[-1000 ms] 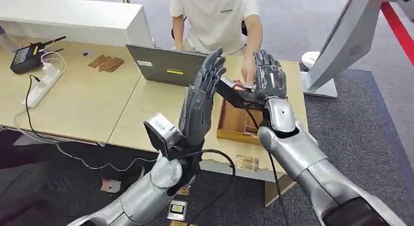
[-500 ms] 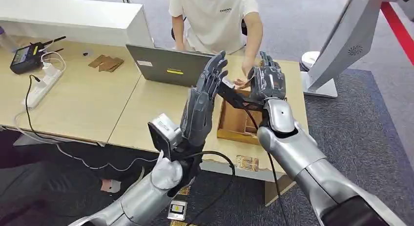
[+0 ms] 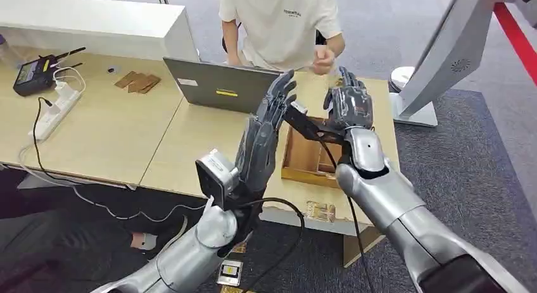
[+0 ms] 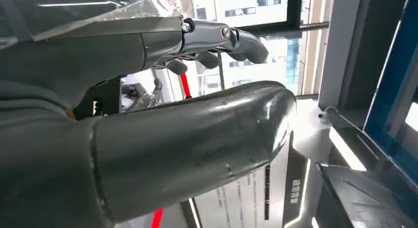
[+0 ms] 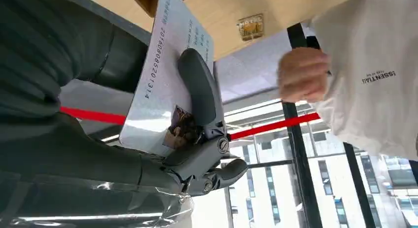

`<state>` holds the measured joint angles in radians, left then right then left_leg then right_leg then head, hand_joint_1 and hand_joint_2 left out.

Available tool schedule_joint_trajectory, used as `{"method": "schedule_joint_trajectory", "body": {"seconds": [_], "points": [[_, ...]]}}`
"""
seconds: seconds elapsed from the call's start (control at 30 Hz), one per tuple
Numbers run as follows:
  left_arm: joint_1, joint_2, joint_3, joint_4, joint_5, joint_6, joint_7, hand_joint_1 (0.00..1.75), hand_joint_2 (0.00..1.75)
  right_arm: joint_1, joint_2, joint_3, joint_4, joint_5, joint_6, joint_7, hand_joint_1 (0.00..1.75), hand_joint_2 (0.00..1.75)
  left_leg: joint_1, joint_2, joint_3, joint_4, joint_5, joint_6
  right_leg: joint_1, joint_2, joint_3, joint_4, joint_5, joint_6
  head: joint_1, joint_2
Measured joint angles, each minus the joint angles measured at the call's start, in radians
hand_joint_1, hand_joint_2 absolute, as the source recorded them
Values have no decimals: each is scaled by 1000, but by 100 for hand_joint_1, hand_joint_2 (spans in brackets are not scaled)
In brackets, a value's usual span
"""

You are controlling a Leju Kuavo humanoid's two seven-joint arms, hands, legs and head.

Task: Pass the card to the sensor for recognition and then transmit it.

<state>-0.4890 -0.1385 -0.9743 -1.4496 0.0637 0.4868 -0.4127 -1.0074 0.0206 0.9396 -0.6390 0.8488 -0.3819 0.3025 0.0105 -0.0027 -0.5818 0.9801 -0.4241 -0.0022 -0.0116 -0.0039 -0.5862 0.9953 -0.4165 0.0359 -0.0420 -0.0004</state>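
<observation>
The glossy white card (image 5: 167, 97) is showing printed text; the table (image 3: 126, 135) is looking like matt pale wood.

white card (image 5: 162, 90) w/ black print, dark grey right hand (image 3: 347, 106), grey laptop (image 3: 218, 85) w/ yellow sticker, pale wood table (image 3: 114, 125)

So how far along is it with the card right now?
Done: the right hand holds the card, raised above the wooden tray. In hand: the open left hand is raised beside it. Left: the sensor scan and the handover to the person.
</observation>
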Motion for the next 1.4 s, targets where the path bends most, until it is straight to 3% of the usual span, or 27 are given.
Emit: {"method": "schedule_joint_trajectory", "body": {"seconds": [0.17, 0.47, 0.7, 1.0, 1.4], "points": [[8, 8, 5, -3, -20, 27, 18, 0, 0, 29, -42, -13, -65, -19, -12, 26, 175, 175, 0, 0, 0, 0, 0, 0, 0, 0, 0, 0, 0, 0, 0, 0], [34, 36, 29, -29, -60, 66, 51, 0, 0, 138, -186, -83, -237, -25, -68, 89, 175, 175, 0, 0, 0, 0, 0, 0, 0, 0, 0, 0, 0, 0, 0, 0], [42, 57, 41, -45, -64, 82, 53, 0, 0, 241, -275, -151, -313, -51, -99, 87, 175, 175, 0, 0, 0, 0, -1, 0, 0, 1, 0, 0, 0, 0, 0, 0], [46, 71, 53, -61, -67, 93, 63, 0, 0, 314, -314, -201, -336, -73, -119, 57, 175, 175, 0, 0, 0, 0, -1, 0, 0, 1, 0, 0, 0, 0, 0, 0], [39, 74, 54, -62, -66, 80, 71, 0, 0, 336, -309, -223, -335, -74, -103, 8, 175, 175, 0, 0, 0, 0, -1, 0, 0, 1, 0, 0, 0, 0, 0, 0]]}}
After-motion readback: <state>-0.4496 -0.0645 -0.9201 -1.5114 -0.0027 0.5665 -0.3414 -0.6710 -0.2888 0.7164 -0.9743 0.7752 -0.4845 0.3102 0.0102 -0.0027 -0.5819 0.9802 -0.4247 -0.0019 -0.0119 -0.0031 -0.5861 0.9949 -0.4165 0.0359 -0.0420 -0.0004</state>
